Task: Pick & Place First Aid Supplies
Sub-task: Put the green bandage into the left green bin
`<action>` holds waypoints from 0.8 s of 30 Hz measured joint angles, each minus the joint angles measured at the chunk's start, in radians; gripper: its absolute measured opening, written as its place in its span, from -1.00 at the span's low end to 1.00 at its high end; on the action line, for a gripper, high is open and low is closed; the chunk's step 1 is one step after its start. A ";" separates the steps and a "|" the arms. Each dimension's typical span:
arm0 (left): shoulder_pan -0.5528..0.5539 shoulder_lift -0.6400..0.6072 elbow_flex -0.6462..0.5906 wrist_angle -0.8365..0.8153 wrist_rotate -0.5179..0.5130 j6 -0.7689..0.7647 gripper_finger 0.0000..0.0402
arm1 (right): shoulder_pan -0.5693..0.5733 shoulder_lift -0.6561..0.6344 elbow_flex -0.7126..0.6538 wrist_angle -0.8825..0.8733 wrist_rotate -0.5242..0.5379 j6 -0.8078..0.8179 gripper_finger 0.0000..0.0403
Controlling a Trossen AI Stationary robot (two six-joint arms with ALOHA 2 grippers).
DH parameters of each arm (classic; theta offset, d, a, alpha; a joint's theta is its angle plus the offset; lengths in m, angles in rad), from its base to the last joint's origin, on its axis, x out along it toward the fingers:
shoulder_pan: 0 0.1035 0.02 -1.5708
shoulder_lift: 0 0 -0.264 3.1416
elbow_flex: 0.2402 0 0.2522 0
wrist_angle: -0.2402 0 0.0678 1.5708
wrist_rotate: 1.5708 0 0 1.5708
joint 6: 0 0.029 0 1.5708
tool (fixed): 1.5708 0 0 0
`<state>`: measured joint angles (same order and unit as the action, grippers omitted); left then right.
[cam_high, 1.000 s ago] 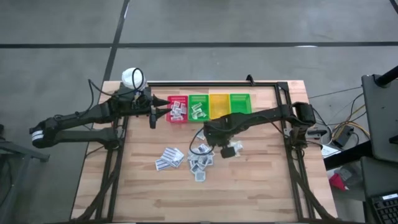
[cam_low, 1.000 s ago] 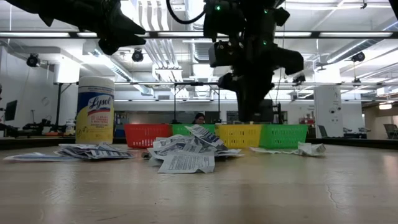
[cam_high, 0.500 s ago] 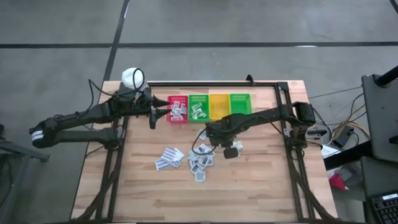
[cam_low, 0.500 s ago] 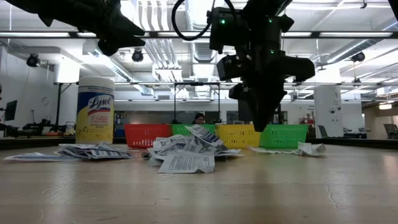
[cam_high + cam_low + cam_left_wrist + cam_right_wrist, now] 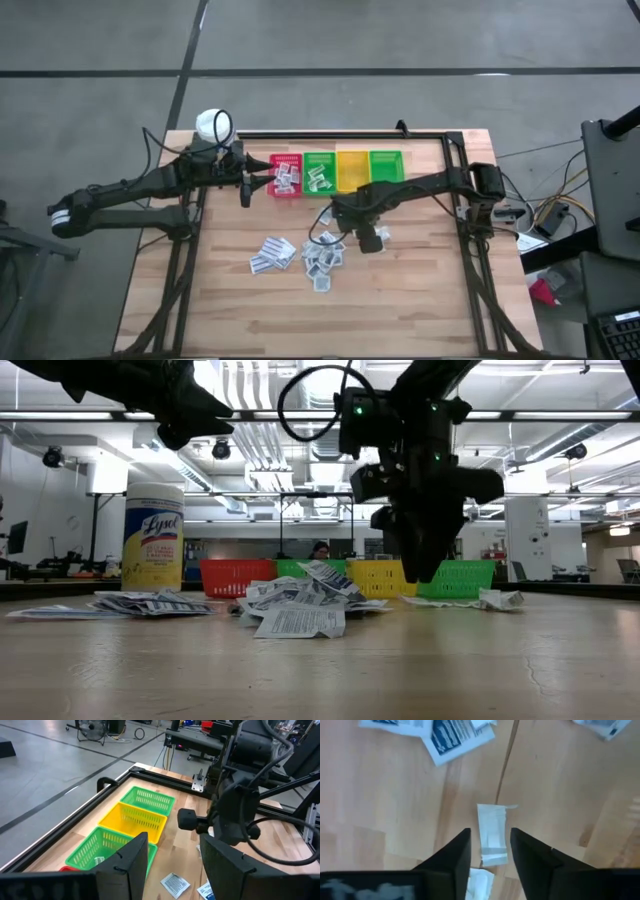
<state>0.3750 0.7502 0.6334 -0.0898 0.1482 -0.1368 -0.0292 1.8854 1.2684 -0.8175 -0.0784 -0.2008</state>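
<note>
- Two arms are over the counter (image 5: 420,290), and the right gripper (image 5: 489,851) is the one at work, hanging near the middle of the counter just above the loose supplies.
- Its fingers (image 5: 452,857) are spread, with nothing between them.
- Straight ahead of that gap, in the right wrist view, lies one white wrapped packet (image 5: 491,840) flat on the wood, apart from the fingers. Its long axis runs in line with the gap, so the fingers stand on either long side of it.
- A second small white piece (image 5: 479,882) shows closer in, between the finger bases; what it is cannot be told.
- More first aid supplies (image 5: 322,256) lie in a heap on the counter just beside the right gripper, with a smaller pile (image 5: 272,254) further toward the left arm's side.
- Some sachets already sit in the red bin (image 5: 285,160) and the green bin (image 5: 319,160); the yellow bin (image 5: 352,168) looks empty.
- The left gripper (image 5: 172,862) waits above the bin row by the red bin, fingers spread and empty.
- By judgement, the right arm is far nearer the packet; a straight descent and a squeeze across its short width should serve.
</note>
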 joint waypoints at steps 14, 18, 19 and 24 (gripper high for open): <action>0.000 0.000 0.000 0.000 -0.001 -0.003 -0.13 | 0.007 -0.002 -0.126 0.133 0.079 0.008 -0.07; 0.000 0.000 0.000 0.000 -0.009 -0.009 -0.13 | 0.015 -0.005 -0.145 0.141 0.075 0.007 -0.09; 0.000 0.000 0.000 0.000 -0.010 -0.011 -0.13 | 0.015 -0.006 -0.153 0.148 0.075 0.007 -0.10; 0.000 0.000 0.000 0.001 -0.016 -0.011 -0.13 | 0.016 -0.006 -0.177 0.165 0.077 0.007 -0.28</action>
<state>0.3748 0.7502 0.6334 -0.0891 0.1322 -0.1474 -0.0132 1.8793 1.0914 -0.6525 -0.0018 -0.1941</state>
